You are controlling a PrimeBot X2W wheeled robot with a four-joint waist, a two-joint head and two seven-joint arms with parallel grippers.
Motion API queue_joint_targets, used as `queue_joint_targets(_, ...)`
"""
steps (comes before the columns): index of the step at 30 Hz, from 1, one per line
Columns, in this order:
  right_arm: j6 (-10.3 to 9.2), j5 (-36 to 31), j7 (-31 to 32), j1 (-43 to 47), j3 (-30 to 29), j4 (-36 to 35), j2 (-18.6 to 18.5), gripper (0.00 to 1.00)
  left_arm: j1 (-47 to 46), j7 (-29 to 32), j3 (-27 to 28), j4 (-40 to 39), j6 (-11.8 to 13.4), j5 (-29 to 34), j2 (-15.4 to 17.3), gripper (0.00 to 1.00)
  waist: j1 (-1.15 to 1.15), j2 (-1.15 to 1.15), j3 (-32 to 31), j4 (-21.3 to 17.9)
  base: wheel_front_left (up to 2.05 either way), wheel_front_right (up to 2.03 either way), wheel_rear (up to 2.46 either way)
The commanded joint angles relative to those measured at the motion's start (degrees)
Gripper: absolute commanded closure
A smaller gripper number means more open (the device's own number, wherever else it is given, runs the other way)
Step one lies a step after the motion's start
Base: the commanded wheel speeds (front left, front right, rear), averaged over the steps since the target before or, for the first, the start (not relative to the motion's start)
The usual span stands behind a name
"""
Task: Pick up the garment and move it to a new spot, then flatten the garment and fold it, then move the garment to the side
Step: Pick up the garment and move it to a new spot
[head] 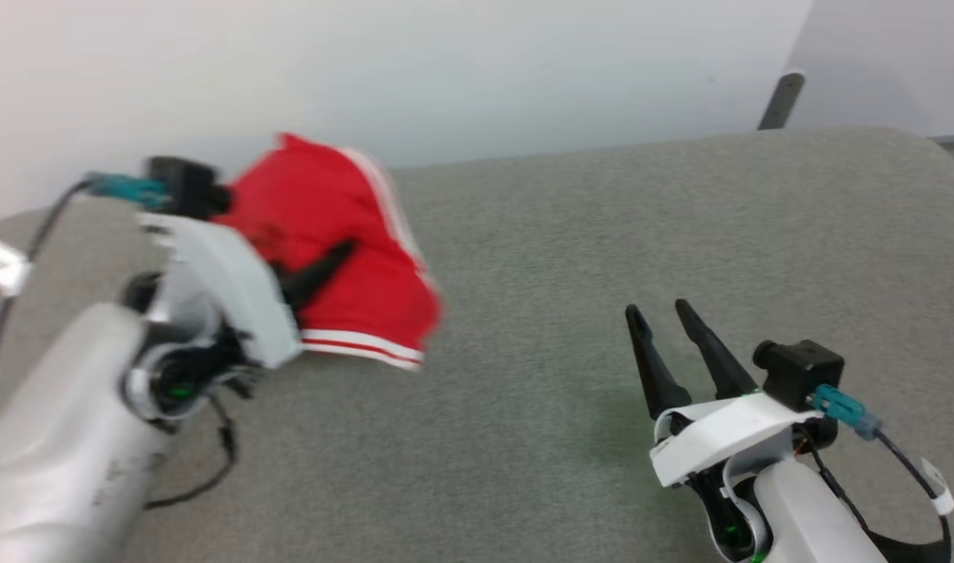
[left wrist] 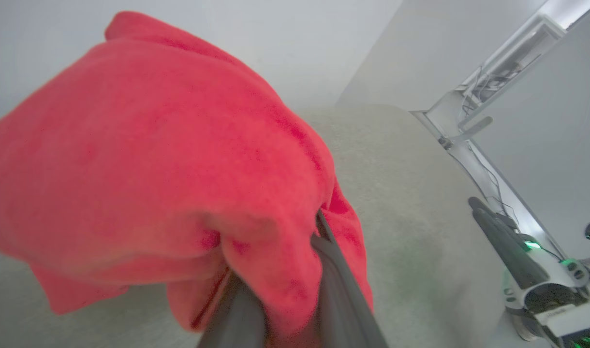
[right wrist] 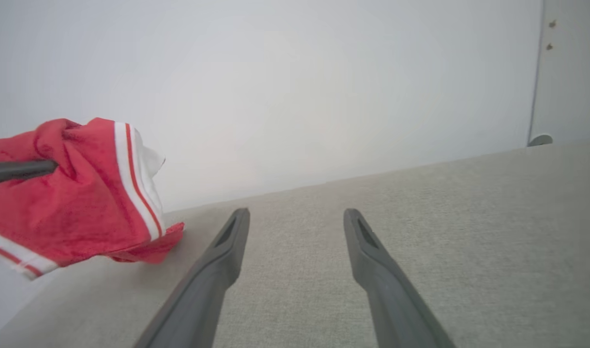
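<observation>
At ten o'clock, I am pinching the soft, light garment (head: 344, 203) mid-cloth in the left gripper (head: 324, 266) jaws, with the right gripper (head: 657, 311) jaws gaping empty.

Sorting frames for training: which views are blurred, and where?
Head view: motion blur smears the left gripper and the garment, while the right gripper is sharp. Left wrist view: the garment looks soft, close to the lens. Right wrist view: sharp, its white stripes crisp.

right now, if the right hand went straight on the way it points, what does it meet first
Nothing close: the right hand points over the grey surface toward the white wall, which it would probably meet first. The red garment lies off to its left.
</observation>
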Motion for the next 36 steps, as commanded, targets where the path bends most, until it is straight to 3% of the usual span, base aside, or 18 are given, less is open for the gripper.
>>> queue_joint_targets(1, 0.02, 0.5, 0.0, 1.1, -0.9, -0.9, 0.1, 0.00, -1.4, 0.7, -2.0, -2.8, -0.3, -0.6, -0.7, 1.00, 0.00, 0.00, 0.6, -4.1, 0.00, 0.00, 0.00)
queue_joint_targets(7, 0.02, 2.0, 0.0, 2.1, -2.0, -3.9, 0.1, 0.00, -5.5, 1.2, -8.5, -6.2, -0.3, 0.7, -3.1, 1.00, 0.00, 0.00, 3.2, -10.5, 0.00, 0.00, 0.00)
queue_joint_targets(13, 0.02, 3.7, 0.0, 2.8, -4.8, -8.5, 0.1, 0.00, -12.1, -1.0, -14.1, -2.5, -0.3, 1.2, -8.3, 1.00, 0.00, 0.00, 7.9, -18.2, 0.00, 0.00, 0.00)
queue_joint_targets(14, 0.02, 3.9, 0.0, 3.0, -5.4, -9.2, 0.1, 0.00, -13.2, -2.1, -14.9, -1.6, -0.2, 1.3, -9.4, 0.88, 0.00, 0.00, 8.5, -19.1, 0.00, 0.00, 0.00)
queue_joint_targets(15, 0.02, 4.2, 0.0, 3.2, -6.0, -9.6, 0.1, 0.00, -14.1, -3.1, -15.7, -0.3, -0.3, 1.1, -10.3, 0.89, 0.00, 0.00, 9.0, -19.9, 0.00, 0.00, 0.00)
queue_joint_targets(16, 0.02, 4.8, 0.0, 3.5, -6.3, -10.1, 0.1, 0.00, -14.8, -4.2, -16.3, 1.2, -0.2, 0.7, -10.9, 1.00, 0.00, 0.00, 9.6, -20.8, 0.00, 0.00, 0.00)
queue_joint_targets(18, 0.02, 5.5, 0.0, 3.9, -6.9, -10.7, 0.1, 0.00, -15.9, -5.7, -17.8, 3.8, -0.2, -0.2, -11.7, 1.00, 0.00, 0.00, 10.6, -22.1, 0.00, 0.00, 0.00)
queue_joint_targets(25, 0.02, 7.4, 0.0, 3.3, -5.7, -12.0, 0.1, 0.00, -15.5, -5.2, -25.5, 14.9, -0.2, -1.0, -8.4, 1.00, 0.00, 0.00, 12.7, -25.3, 0.00, 0.00, 0.00)
queue_joint_targets(31, 0.02, 8.8, 0.0, 2.9, -5.0, -13.0, 0.1, 0.00, -14.6, -0.9, -32.7, 23.5, 0.0, -0.2, -4.4, 1.00, 0.00, 0.00, 14.1, -26.4, 0.00, 0.00, 0.00)
queue_joint_targets(36, 0.02, 9.0, 0.0, 2.7, -5.2, -13.6, 0.1, 0.00, -14.2, 0.8, -39.6, 29.0, 0.7, 5.5, -0.8, 1.00, 0.00, 0.00, 14.9, -26.5, 0.00, 0.00, 0.00)
